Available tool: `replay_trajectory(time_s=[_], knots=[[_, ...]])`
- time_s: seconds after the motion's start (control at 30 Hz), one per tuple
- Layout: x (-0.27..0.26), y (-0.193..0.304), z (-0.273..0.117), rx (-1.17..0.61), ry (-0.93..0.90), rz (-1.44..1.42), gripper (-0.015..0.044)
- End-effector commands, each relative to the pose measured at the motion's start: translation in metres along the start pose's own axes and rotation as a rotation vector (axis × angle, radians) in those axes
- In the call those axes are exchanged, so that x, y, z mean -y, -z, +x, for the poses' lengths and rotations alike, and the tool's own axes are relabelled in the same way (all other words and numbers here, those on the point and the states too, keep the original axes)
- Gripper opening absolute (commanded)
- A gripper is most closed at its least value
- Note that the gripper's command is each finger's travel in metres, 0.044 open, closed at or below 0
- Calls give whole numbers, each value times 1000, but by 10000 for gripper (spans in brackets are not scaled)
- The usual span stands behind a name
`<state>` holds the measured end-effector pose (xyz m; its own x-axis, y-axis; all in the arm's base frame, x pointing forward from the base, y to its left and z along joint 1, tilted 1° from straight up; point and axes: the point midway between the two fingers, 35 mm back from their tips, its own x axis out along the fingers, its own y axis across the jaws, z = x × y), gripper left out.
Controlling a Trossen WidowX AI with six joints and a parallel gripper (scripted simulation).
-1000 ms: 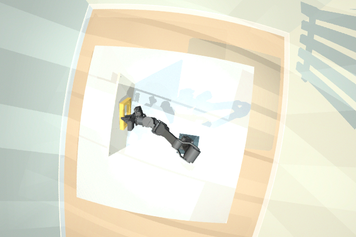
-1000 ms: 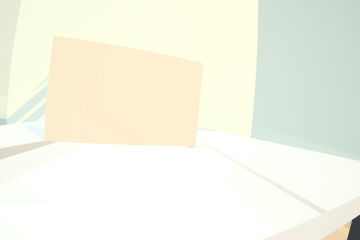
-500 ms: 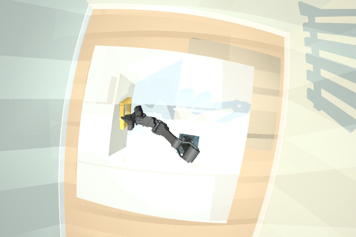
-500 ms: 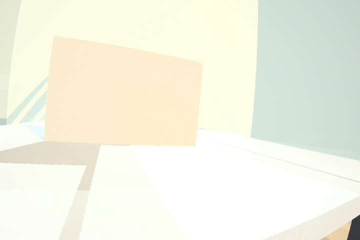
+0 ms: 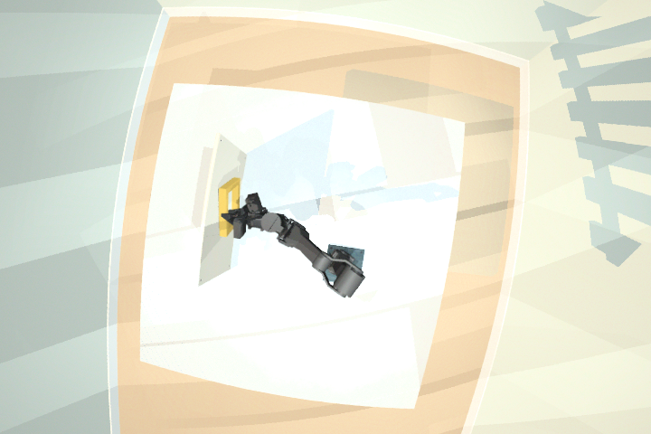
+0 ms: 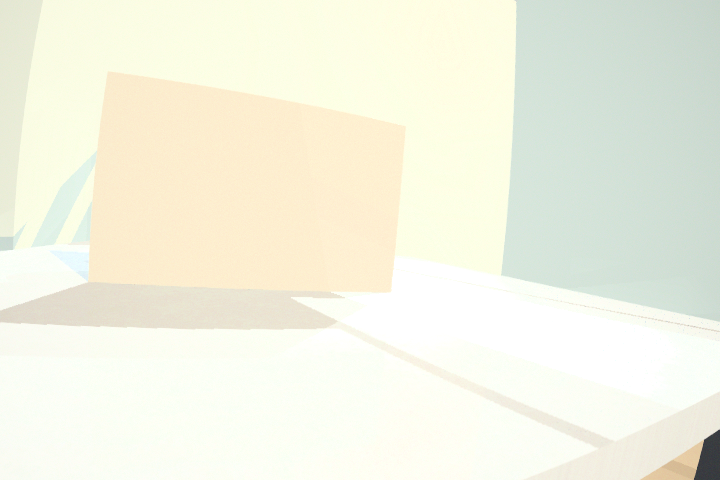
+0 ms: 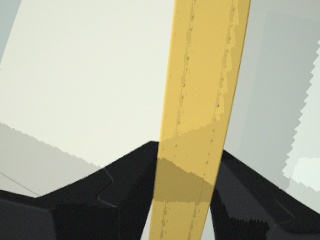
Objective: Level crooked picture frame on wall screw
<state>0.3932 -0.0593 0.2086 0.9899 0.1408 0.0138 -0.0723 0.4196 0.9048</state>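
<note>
The yellow picture frame [image 5: 222, 202] [image 7: 202, 75] is in front of the upright pale panel [image 5: 210, 245] [image 6: 247, 186] [image 7: 90, 75], left of centre in the top view. My gripper [image 5: 229, 217] [image 7: 185, 156] is shut on one bar of the frame, near the frame's lower end in that view. The wrist view shows a dark finger on each side of the bar, which leans slightly against the picture's vertical. The exterior view shows only the panel's back, with frame and gripper hidden. The screw and notched strip are hidden. I cannot tell whether the frame is level.
The panel stands upright on the white table [image 5: 285, 353] [image 6: 202, 407]. The arm reaches from its blue-grey base plate [image 5: 355, 253] at the right to the frame. An orange floor area [image 5: 146, 404] surrounds the table. Shadows and bright patches cross the scene.
</note>
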Motion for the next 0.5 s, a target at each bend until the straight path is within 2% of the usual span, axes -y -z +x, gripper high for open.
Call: replay_trajectory(time_s=[0.0,0.47], knots=[[0,0,0,0,0,1,0],[0,0,0,-1,0,73,0]])
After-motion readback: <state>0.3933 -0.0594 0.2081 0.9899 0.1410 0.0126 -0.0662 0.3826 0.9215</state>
